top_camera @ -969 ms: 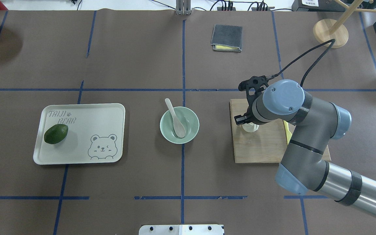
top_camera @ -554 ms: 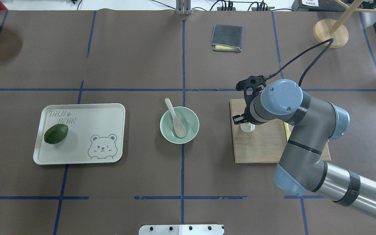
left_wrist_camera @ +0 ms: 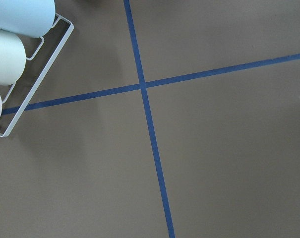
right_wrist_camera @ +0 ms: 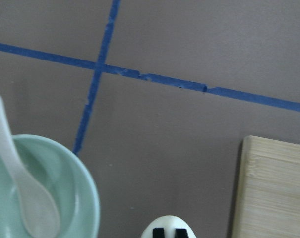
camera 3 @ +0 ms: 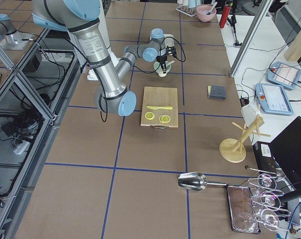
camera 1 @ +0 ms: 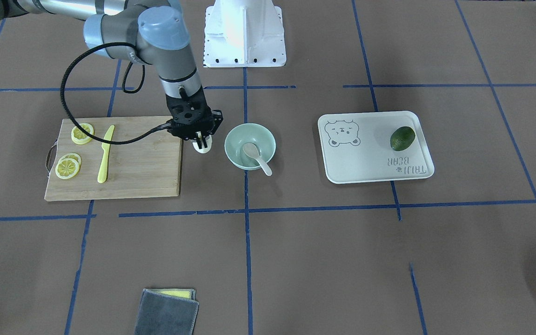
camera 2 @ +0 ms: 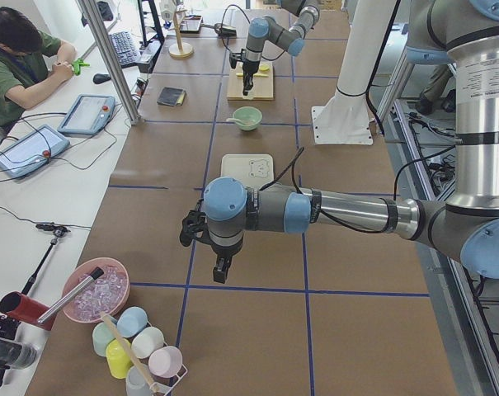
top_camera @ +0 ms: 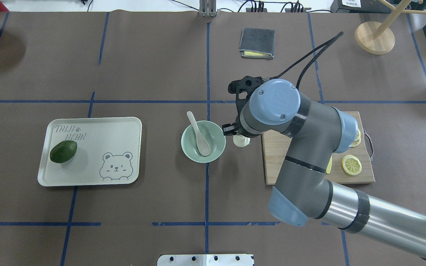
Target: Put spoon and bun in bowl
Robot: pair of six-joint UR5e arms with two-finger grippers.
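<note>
My right gripper (top_camera: 239,137) is shut on the white bun (top_camera: 242,141) and holds it over the table, between the cutting board and the mint-green bowl (top_camera: 216,137). In the right wrist view the bun (right_wrist_camera: 168,223) sits between the two black fingertips (right_wrist_camera: 158,232), with the bowl (right_wrist_camera: 83,198) at lower left. The pale spoon (top_camera: 200,136) lies in the bowl, its handle over the far rim. The front view shows the gripper (camera 1: 201,139), the bun (camera 1: 203,147), the bowl (camera 1: 240,138) and the spoon (camera 1: 256,156). My left gripper (camera 2: 220,268) hangs far off at the table's left end; I cannot tell whether it is open or shut.
The wooden cutting board (camera 1: 133,163) holds lemon slices (camera 1: 68,167) and a yellow knife (camera 1: 104,153). A bear tray (top_camera: 98,147) with a green fruit (top_camera: 63,151) lies left of the bowl. A folded grey cloth (top_camera: 257,42) lies at the far side. A cup rack (left_wrist_camera: 16,49) is near my left wrist.
My right gripper has carried the bun leftwards off the cutting board to just beside the bowl. The spoon and the bowl have not moved.
</note>
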